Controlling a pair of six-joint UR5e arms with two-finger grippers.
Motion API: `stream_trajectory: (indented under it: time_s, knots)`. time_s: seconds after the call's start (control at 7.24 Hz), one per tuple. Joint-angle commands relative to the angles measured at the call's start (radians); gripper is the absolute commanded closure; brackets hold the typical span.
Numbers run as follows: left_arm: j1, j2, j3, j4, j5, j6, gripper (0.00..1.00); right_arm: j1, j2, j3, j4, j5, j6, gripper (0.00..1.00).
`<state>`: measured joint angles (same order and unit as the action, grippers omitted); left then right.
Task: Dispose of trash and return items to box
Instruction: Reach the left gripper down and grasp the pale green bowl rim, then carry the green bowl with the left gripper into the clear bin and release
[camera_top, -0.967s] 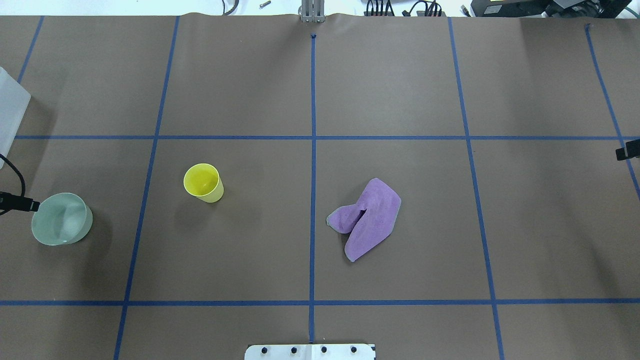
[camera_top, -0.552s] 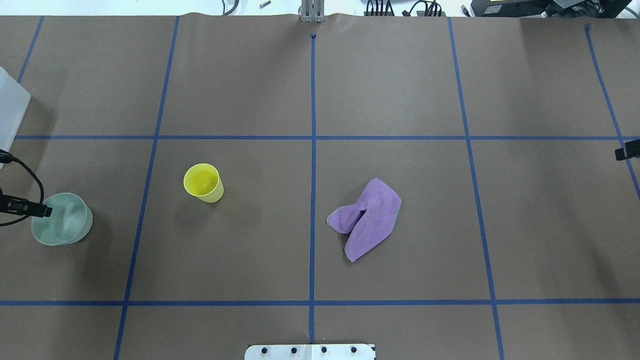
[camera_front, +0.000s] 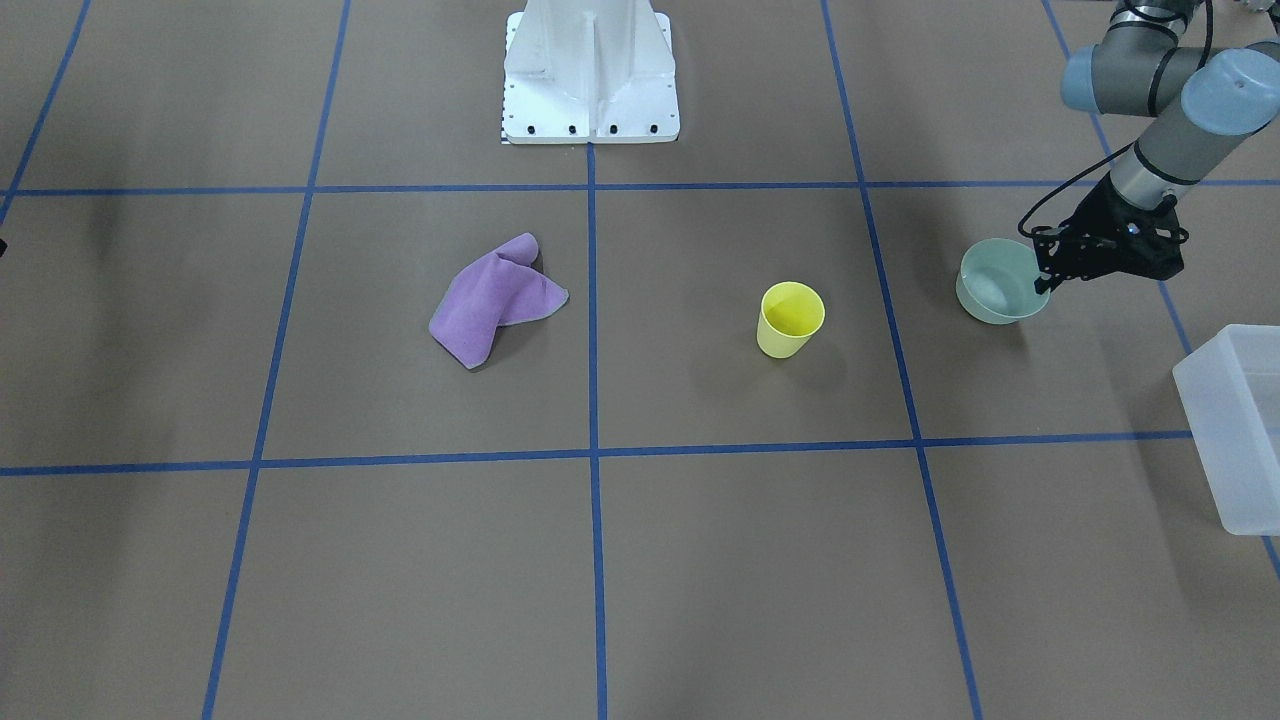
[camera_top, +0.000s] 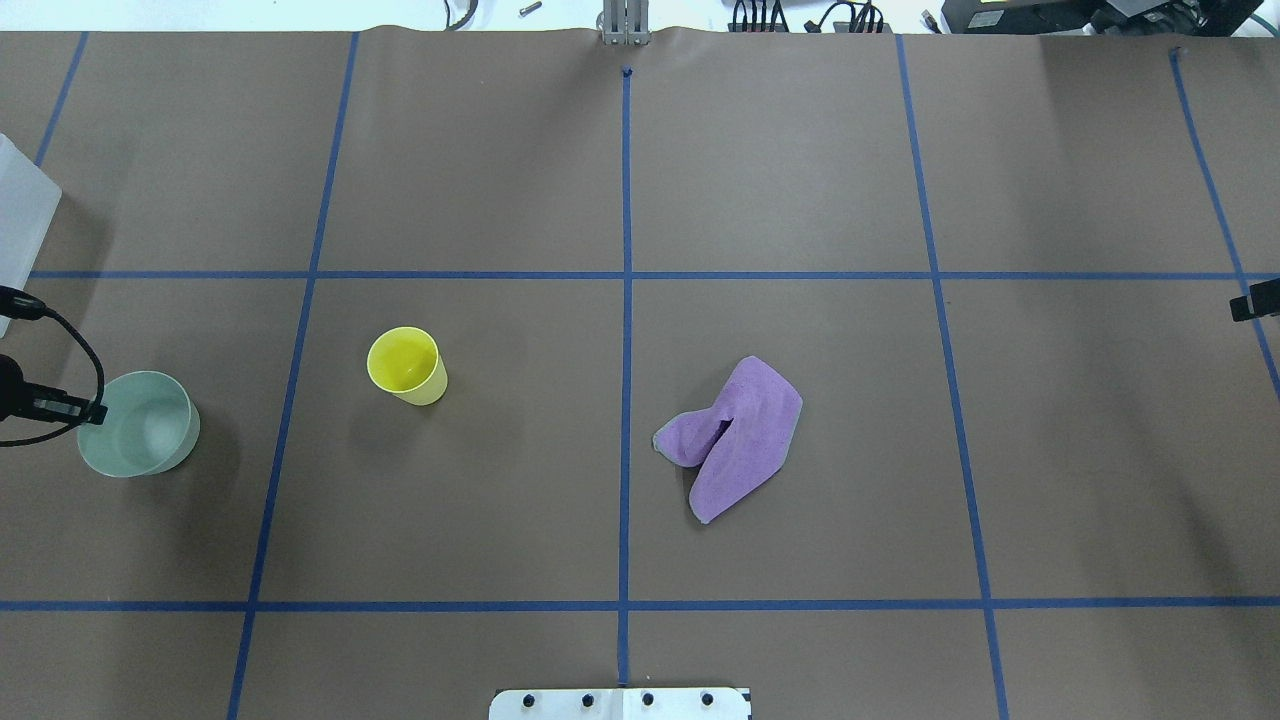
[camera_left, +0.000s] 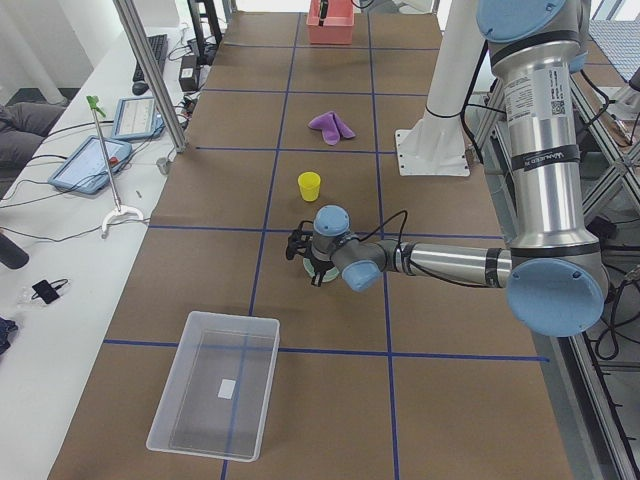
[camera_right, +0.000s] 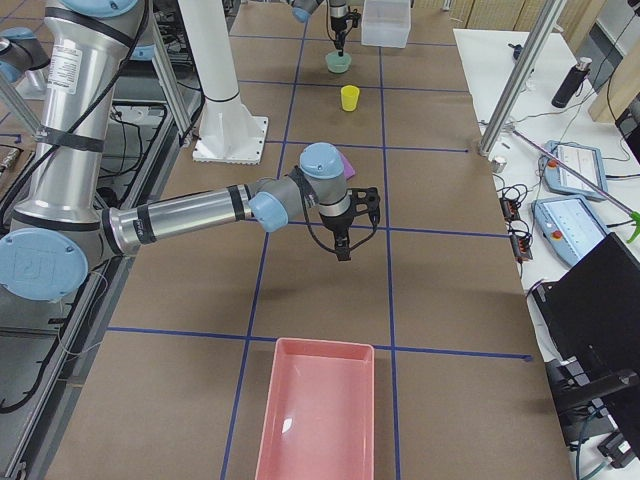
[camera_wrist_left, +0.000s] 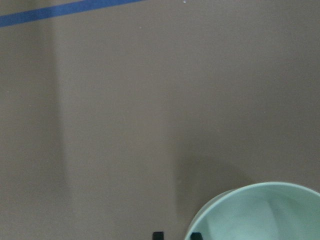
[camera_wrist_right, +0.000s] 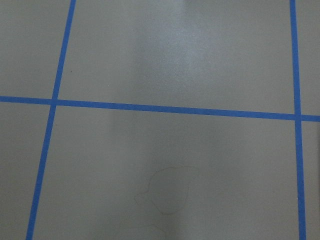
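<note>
The pale mint-green bowl (camera_top: 145, 432) is at the table's left side; it also shows in the front view (camera_front: 995, 285) and the left wrist view (camera_wrist_left: 265, 215). My left gripper (camera_top: 95, 412) (camera_front: 1045, 282) is at the bowl's near-left rim. In the wrist view my left gripper (camera_wrist_left: 177, 235) has its fingertips close together astride the rim, shut on it. The frosted box (camera_front: 1235, 430) (camera_left: 215, 395) stands further left, open and empty. My right gripper (camera_right: 345, 245) hangs over bare table at the right side, empty; it is fully open.
A yellow cup (camera_top: 405, 365) stands upright right of the bowl. A crumpled purple cloth (camera_top: 735, 435) lies right of the centre line. A pink bin (camera_right: 315, 415) stands at the table's right end. The white robot base (camera_front: 590, 80) is at the near edge.
The left gripper has moved right onto the bowl's rim. The bowl has shifted slightly right and away and now looks more level. The right arm, cup and cloth have not moved.
</note>
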<state>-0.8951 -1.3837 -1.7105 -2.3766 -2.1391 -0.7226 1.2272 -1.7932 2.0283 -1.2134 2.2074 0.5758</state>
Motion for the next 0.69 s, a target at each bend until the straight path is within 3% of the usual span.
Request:
stream_trajectory:
  time_s: [0.0,0.28,0.55]
  knots:
    - [-0.129,0.003,-0.023,0.007,-0.123,0.079,1.0,-0.002,0.002,0.0,0.0,0.0,0.001,0.0]
    - [-0.288,0.003,-0.018,0.116,-0.177,0.238,1.0,-0.005,0.002,0.0,0.0,0.0,0.001,0.0]
    - [-0.446,-0.064,-0.017,0.369,-0.182,0.499,1.0,-0.008,0.002,-0.002,0.0,0.0,0.001,0.0]
